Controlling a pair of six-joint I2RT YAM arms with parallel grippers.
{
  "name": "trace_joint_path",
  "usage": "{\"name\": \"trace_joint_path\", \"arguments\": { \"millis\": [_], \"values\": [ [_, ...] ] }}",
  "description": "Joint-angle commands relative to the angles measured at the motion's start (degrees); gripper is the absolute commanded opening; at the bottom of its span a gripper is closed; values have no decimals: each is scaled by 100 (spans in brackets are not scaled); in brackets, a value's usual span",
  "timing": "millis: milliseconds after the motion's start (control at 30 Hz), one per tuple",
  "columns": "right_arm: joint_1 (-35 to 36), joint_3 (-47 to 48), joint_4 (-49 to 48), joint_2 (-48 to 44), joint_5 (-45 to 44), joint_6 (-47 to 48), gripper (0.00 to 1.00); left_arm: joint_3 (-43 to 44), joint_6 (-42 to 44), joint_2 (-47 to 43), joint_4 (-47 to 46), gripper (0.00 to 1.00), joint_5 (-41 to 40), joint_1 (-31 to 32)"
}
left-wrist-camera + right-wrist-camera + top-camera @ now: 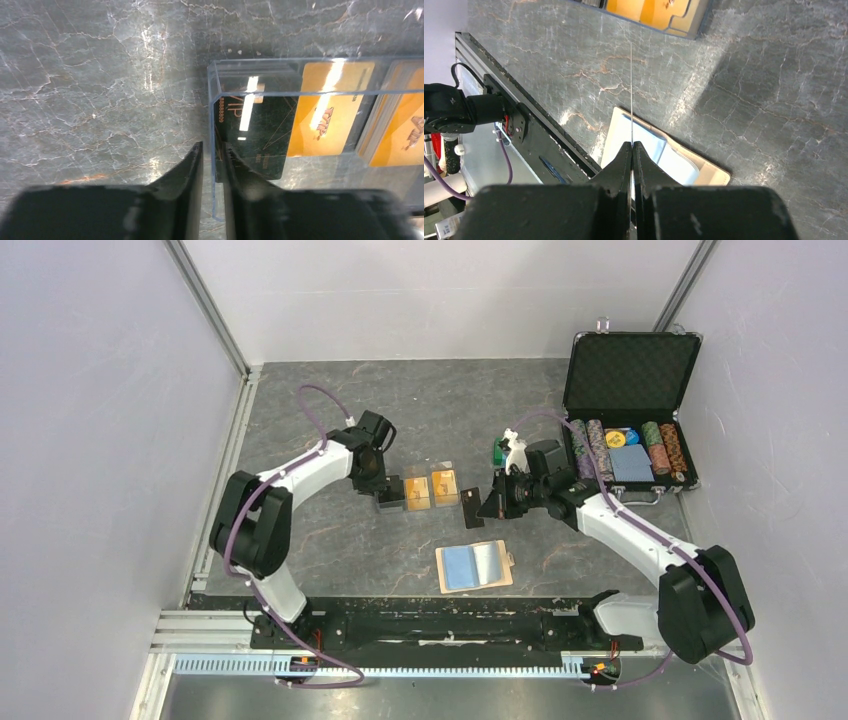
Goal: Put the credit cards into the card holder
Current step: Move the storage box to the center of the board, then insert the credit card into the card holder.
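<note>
The right gripper (632,145) has its jaws pressed together on a thin dark rectangular card (471,508), which shows edge-on in its wrist view as a fine upright line. In that view the card stands over the open beige-tan folding card holder (474,567). The holder lies flat on the grey marble-patterned table (300,440) with its light-blue lining up, between the two arms and nearer their bases.

The left gripper (212,147) has its fingers close together, one on each side of the end wall of a clear plastic tray (214,90). Whether they pinch the wall I cannot tell. Inside the tray, nearest that wall, lies a black card with gold VIP lettering (255,135). Beside it is an orange-gold card (325,110), then a second orange-gold card (400,125).
</note>
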State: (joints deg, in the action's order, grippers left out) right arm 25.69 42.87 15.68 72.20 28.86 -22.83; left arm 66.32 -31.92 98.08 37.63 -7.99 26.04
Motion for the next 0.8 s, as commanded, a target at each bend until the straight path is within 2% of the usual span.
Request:
{"name": "trace_joint_path", "arguments": {
  "millis": [0, 33, 100, 233, 433, 567, 700, 767],
  "values": [
    [-13, -144, -98, -62, 76, 90, 0, 302, 251, 108, -124, 41, 152, -38],
    [-12, -177, -102, -86, 84, 86, 0, 298, 269, 59, -124, 50, 228, -36],
    [-16, -237, -105, -156, 120, 87, 0, 231, 279, -128, -146, 62, 359, -29],
    [-12, -480, -188, -318, 326, -37, 0, -70, 215, -682, -245, 71, 579, 60],
    [-45, -900, -273, -686, 461, -177, 0, -729, -215, -1883, -492, 71, 691, 407],
    [-99, -1121, -279, -825, 617, -243, 0, -1261, -564, -2435, -876, 65, 1257, 931],
    [-122, -1285, -293, -917, 797, -335, 0, -1590, -801, -2337, -1133, 57, 1572, 1604],
    [-147, -1364, -282, -992, 869, -383, 0, -1638, -807, -2116, -1143, 50, 1548, 1932]
  ]
}}
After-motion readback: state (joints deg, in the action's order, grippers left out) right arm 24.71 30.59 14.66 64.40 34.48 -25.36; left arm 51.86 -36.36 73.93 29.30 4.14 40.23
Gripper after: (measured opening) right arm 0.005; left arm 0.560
